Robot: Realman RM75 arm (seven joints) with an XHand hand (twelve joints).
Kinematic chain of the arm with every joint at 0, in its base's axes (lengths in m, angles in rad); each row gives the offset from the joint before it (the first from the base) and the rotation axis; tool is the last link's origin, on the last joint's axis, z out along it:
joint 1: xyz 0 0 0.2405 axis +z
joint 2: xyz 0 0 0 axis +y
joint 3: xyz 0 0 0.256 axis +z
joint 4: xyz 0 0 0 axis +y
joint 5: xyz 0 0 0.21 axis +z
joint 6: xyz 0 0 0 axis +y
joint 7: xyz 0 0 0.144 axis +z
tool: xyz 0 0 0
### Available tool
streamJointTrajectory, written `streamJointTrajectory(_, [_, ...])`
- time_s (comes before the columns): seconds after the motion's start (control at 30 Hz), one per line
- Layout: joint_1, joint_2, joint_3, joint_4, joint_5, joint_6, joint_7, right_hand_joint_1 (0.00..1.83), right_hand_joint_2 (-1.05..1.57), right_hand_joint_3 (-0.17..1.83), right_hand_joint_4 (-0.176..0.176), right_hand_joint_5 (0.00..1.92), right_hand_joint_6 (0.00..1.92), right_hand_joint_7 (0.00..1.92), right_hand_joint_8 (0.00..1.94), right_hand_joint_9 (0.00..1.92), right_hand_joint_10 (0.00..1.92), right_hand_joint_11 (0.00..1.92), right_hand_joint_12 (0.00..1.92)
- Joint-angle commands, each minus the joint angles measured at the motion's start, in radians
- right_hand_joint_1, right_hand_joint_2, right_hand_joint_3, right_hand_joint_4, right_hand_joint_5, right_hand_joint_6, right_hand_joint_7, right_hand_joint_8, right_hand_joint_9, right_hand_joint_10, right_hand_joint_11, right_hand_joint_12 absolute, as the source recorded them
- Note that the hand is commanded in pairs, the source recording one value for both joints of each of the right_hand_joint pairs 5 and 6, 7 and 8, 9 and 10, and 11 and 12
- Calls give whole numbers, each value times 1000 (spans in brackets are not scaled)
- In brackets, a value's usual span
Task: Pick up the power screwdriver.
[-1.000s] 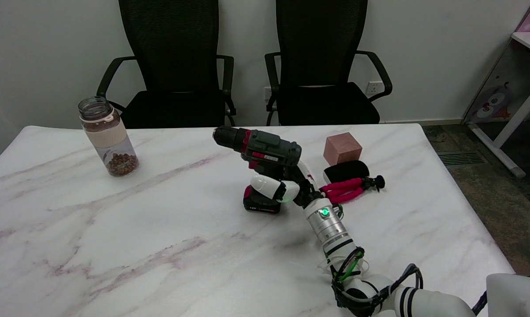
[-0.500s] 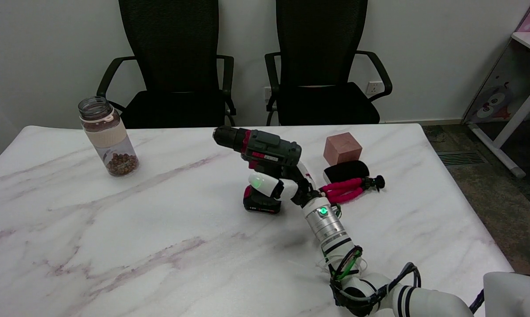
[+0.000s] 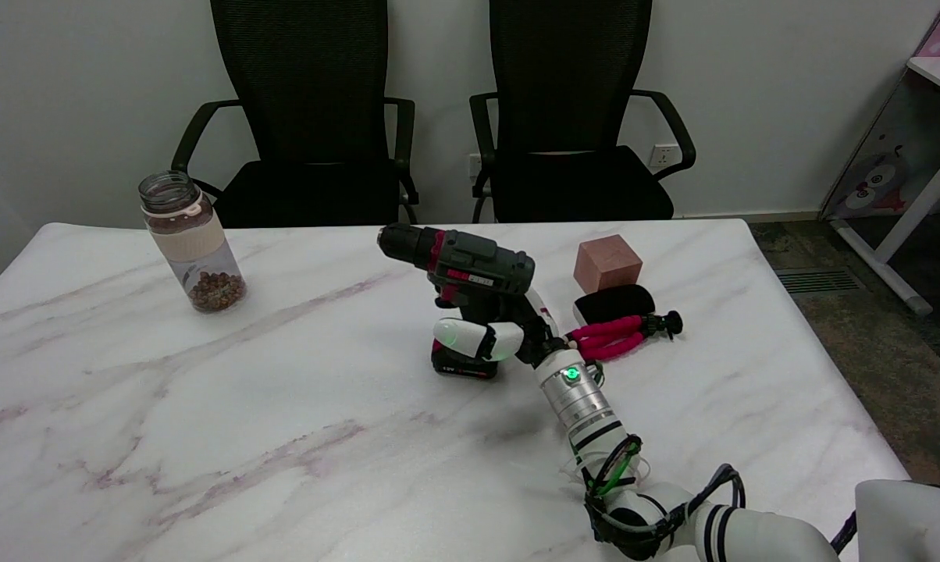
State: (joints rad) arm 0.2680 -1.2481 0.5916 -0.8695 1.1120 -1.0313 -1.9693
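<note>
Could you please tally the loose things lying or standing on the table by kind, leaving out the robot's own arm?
Power screwdriver: 1
Clear bottle: 1
Pink cube: 1
Flexible-leg tripod, pink and black: 1
Black pouch-like item: 1
Total: 5

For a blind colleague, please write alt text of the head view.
The right robot hand wraps the handle of an upright power screwdriver standing on a marble table. Right of it lie a pink-legged tripod and a brown cube; a jar stands far left.

jar (image 3: 190,242) left of screwdriver (image 3: 464,269), cube (image 3: 607,263) right
</note>
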Motion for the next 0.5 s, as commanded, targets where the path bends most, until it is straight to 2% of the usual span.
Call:
streamJointTrajectory(0.03, [16, 3, -6, 14, 0, 21, 3, 1039, 77, 686, -13, 437, 437, 437, 437, 607, 607, 692, 692])
streamJointTrajectory(0.27, [20, 4, -6, 25, 0, 29, 3, 1086, 219, 649, -20, 497, 497, 497, 497, 831, 831, 902, 902])
streamJointTrajectory(0.4, [24, 4, -6, 29, 0, 40, 3, 1103, 279, 681, -22, 660, 660, 660, 660, 948, 948, 972, 972])
streamJointTrajectory(0.5, [30, 4, -6, 33, 0, 51, 3, 1115, 355, 691, -9, 899, 899, 899, 899, 1032, 1032, 1008, 1008])
